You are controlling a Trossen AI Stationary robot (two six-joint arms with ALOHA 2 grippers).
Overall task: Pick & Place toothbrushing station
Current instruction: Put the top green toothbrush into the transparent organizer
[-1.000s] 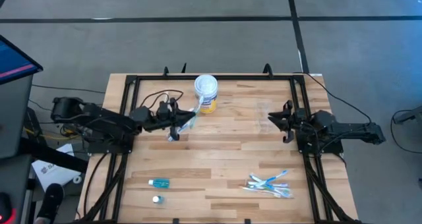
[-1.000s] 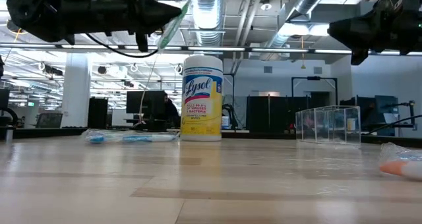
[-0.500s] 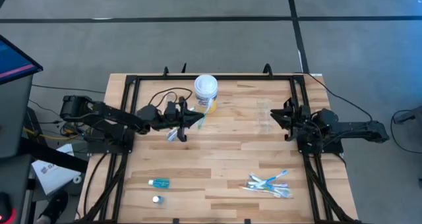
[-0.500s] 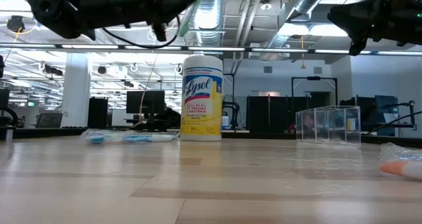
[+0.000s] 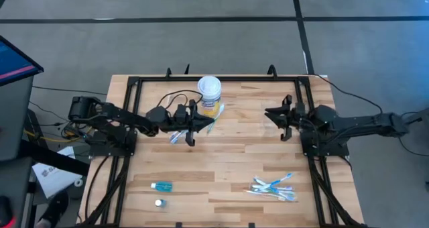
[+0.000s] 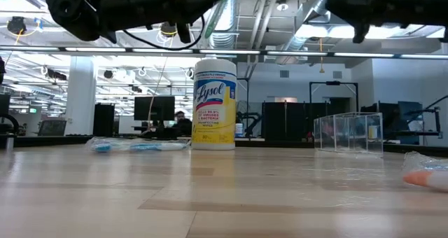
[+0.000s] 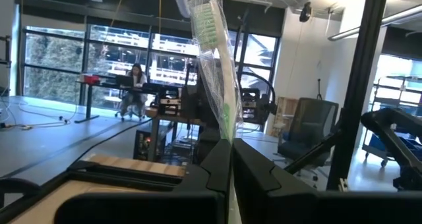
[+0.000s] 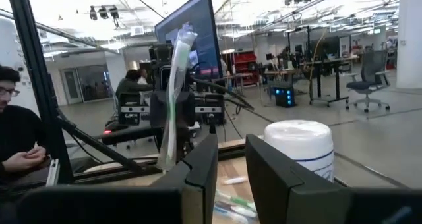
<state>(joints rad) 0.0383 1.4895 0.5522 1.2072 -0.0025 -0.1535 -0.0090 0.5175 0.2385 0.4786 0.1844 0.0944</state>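
Note:
My left gripper [image 5: 200,124] hangs above the table just in front of the canister, shut on a green toothbrush in a clear wrapper [image 7: 214,59]. The brush also shows high up in the low view [image 6: 218,10]. My right gripper [image 5: 273,115] is raised over the table's right half, open, with nothing between its fingers [image 8: 231,168]. A pile of wrapped toothbrushes [image 5: 271,186] lies near the front right. One more wrapped brush [image 5: 175,137] lies under the left arm. A small blue tube [image 5: 161,186] lies at the front left. A clear plastic box with compartments stands at the right. My left gripper pinches the wrapped toothbrush near one end [image 7: 229,135] between its two fingers. The fingers come almost level from the table's left. The brush sticks out beyond the fingertips, slanting up, with its green head [image 7: 206,20] uppermost. It is lifted clear of the table.
A white-lidded yellow canister [image 5: 209,94] stands at the far middle, close to the left gripper. A small white cap [image 5: 159,202] lies by the blue tube. Black frame rails [image 5: 131,121] run along the table's left, right and far sides.
My left gripper has carried the wrapped toothbrush toward the table's right, rising a little and staying shut on it. My right gripper has risen and reached toward the table's middle, its gap unchanged.

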